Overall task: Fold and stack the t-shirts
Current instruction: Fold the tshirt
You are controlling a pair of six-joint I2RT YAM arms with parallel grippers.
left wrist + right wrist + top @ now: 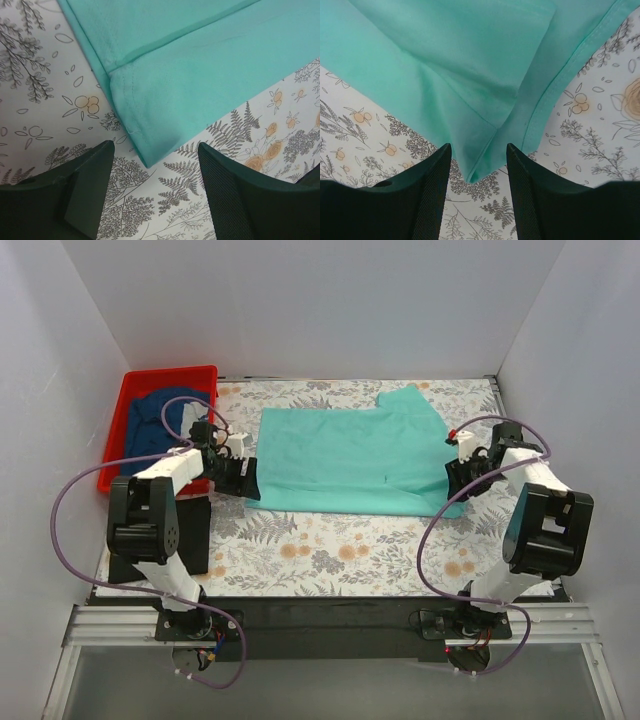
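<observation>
The teal t-shirt (350, 455) lies spread flat across the middle of the floral cover. My left gripper (245, 478) is open just off the shirt's near left corner (147, 161); the corner lies ahead of the fingers, untouched. My right gripper (458, 490) is open at the shirt's near right corner (475, 172), whose folded tip reaches between the fingers without being pinched. A navy blue shirt (160, 420) lies bunched in the red bin. A black shirt (190, 530) lies folded at the near left, partly hidden by the left arm.
The red plastic bin (125, 405) stands at the far left corner of the table. White walls close in the left, right and back. The floral cover (330, 545) shows bare in front of the teal shirt.
</observation>
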